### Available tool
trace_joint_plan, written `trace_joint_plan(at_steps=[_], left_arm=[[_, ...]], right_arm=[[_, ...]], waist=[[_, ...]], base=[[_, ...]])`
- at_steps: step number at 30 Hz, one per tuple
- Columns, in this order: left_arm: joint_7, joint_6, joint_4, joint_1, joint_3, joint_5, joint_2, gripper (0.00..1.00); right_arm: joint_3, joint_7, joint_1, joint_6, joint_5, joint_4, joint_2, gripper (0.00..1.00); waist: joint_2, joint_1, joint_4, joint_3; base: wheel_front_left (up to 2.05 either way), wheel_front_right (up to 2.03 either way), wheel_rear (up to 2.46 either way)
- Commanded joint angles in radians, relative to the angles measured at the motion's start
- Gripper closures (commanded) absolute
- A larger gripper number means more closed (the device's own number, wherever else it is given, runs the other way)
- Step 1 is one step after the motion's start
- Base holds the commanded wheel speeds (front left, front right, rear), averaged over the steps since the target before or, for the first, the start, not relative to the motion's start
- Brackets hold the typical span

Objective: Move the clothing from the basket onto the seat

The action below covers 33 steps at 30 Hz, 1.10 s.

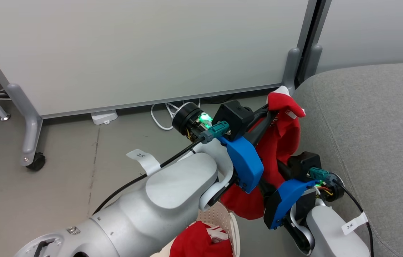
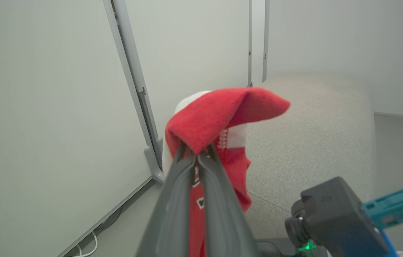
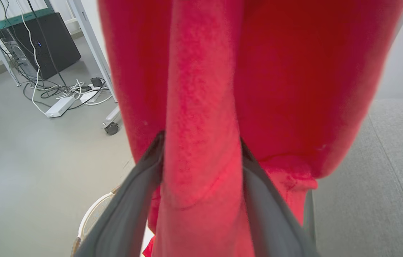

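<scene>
While the left gripper (image 2: 196, 151) pinches a fold of the red garment (image 2: 222, 114), its fingers pressed nearly together on the cloth, we see the fabric drape over the tips and hang down past them, with white trim under the fold. Behind it lies the grey seat (image 2: 312, 142), and we cannot tell whether cloth and cushion touch.

From the right wrist we find the right gripper (image 3: 200, 139) partly spread, with a thick roll of the garment wedged between its fingers and touching both, and it is still closing on the cloth lower down. Below and to one side of the fingers we make out the rim of the basket (image 3: 92, 214). On the other side is the seat.

From the head we see the garment strung in the air between the two arms. Its top corner is beside the seat's rounded edge and its lower end hangs just above the basket. The basket stands on the floor (image 1: 62, 178) near the seat, and a second garment (image 1: 197, 242), red with a bit of white, lies inside it. Beyond stands a white panel (image 1: 151, 53) on grey legs, with a caster (image 1: 37, 161) under one leg and white cables (image 1: 162, 114) along its foot.
</scene>
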Motion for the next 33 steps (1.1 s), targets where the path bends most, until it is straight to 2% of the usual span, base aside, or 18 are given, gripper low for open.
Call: trace_joint_plan(at_steps=[1,16,18,19,22,23,24,25,33], left_arm=[[-0.007,0.002,0.005,-0.011,0.0,-0.006,0.0,1.0],[-0.011,0.007,0.012,0.006,-0.01,-0.022,0.0,1.0],[-0.012,0.007,0.013,0.006,-0.01,-0.023,0.0,0.93],[-0.012,0.007,0.013,0.006,-0.01,-0.023,0.0,0.93],[-0.008,0.006,0.013,0.012,-0.011,-0.031,0.0,0.44],[-0.008,0.006,0.013,0.012,-0.011,-0.031,0.0,0.44],[-0.008,0.006,0.013,0.014,-0.011,-0.033,0.0,0.19],[-0.008,0.005,0.012,0.015,-0.011,-0.033,0.0,0.0],[-0.011,0.012,0.018,0.037,-0.012,-0.039,0.0,0.0]], right_arm=[[0.007,-0.009,-0.017,0.0,0.011,0.011,-0.003,1.0],[0.04,-0.065,-0.045,0.0,0.046,0.085,-0.003,1.0],[0.043,-0.071,-0.049,0.0,0.051,0.089,-0.003,1.0],[0.043,-0.071,-0.049,0.0,0.051,0.089,-0.003,1.0],[0.046,-0.078,-0.055,0.0,0.054,0.098,-0.003,1.0],[0.046,-0.078,-0.055,0.0,0.054,0.098,-0.003,1.0],[0.046,-0.08,-0.055,0.0,0.055,0.1,-0.003,1.0],[0.047,-0.082,-0.055,0.0,0.056,0.102,-0.003,1.0],[0.048,-0.097,-0.062,0.0,0.062,0.107,-0.003,1.0]], waist=[[0.0,0.0,-0.001,-0.004],[0.0,0.0,-0.011,-0.015],[0.0,0.0,-0.011,-0.014],[0.0,0.0,-0.011,-0.014],[0.0,0.0,-0.01,-0.014],[0.0,0.0,-0.01,-0.014],[0.0,0.0,-0.01,-0.014],[0.0,0.0,-0.009,-0.015],[0.0,0.0,-0.009,-0.016]], base=[[0.0,0.0,0.0],[0.0,0.0,0.0],[0.0,0.0,0.0],[0.0,0.0,0.0],[0.0,0.0,0.0],[0.0,0.0,0.0],[0.0,0.0,0.0],[0.0,0.0,0.0],[0.0,0.0,0.0]])
